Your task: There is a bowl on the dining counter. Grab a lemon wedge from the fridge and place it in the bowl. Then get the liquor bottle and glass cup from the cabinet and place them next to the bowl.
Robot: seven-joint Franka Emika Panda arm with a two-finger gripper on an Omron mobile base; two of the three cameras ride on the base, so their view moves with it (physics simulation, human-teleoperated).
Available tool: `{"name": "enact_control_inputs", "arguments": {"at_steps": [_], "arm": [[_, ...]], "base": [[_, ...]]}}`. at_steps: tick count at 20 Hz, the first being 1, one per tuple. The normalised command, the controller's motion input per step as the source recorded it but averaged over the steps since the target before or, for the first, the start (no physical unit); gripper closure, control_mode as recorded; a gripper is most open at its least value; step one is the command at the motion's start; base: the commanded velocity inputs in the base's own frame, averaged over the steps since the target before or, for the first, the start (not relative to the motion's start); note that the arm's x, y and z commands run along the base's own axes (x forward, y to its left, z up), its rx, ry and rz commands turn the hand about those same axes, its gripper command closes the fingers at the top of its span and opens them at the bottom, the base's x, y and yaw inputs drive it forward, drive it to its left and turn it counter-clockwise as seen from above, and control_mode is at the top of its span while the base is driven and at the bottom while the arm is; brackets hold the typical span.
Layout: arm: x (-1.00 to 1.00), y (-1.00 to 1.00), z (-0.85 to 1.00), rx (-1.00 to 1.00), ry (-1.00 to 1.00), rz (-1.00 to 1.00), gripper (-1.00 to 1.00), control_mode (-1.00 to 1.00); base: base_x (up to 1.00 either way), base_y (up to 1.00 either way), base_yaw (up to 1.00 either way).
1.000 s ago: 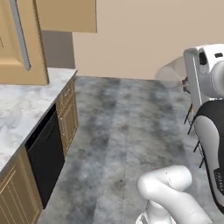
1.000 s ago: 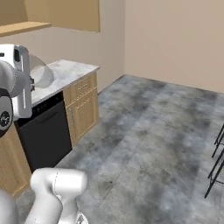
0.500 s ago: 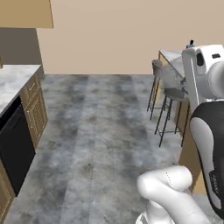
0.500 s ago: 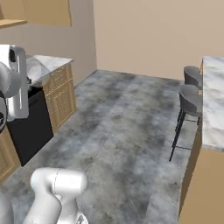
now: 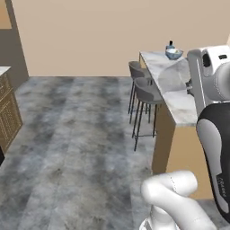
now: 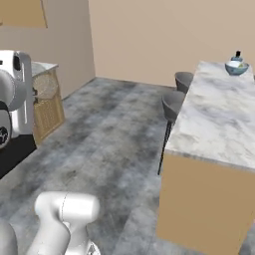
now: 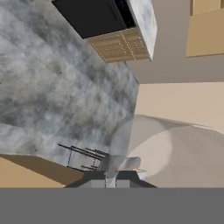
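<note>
Two bar stools point(image 5: 144, 90) stand just beside the dining counter point(image 5: 177, 96), on its floor side. At the far end of this counter sits the bowl point(image 6: 236, 67), with a small dark bottle point(image 6: 237, 56) just behind it. The gripper point(image 7: 110, 180) is pressed together on the glass cup point(image 7: 175, 151), a clear pale tumbler, well apart from the bowl.

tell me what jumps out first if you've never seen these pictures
The long marble dining counter runs up the right side, with two grey stools tucked along its edge. At its far end sit a blue bowl and a small dark bottle just behind it. In the hand view a clear glass cup looms large just ahead of the shut pincer.
</note>
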Motion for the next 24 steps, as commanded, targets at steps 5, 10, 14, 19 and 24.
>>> {"name": "enact_control_inputs", "arguments": {"at_steps": [5,10,14,19,24], "arm": [[0.00,0.00,0.00,0.00,0.00,0.00,1.00,1.00],[0.00,0.00,0.00,0.00,0.00,0.00,1.00,1.00],[0.00,0.00,0.00,0.00,0.00,0.00,1.00,1.00],[0.00,0.00,0.00,0.00,0.00,0.00,1.00,1.00],[0.00,0.00,0.00,0.00,0.00,0.00,1.00,1.00]], "base": [[0.00,-1.00,0.03],[0.08,-1.00,0.07],[0.23,-1.00,0.09],[0.41,-1.00,0.13],[0.55,-1.00,0.17]]}}
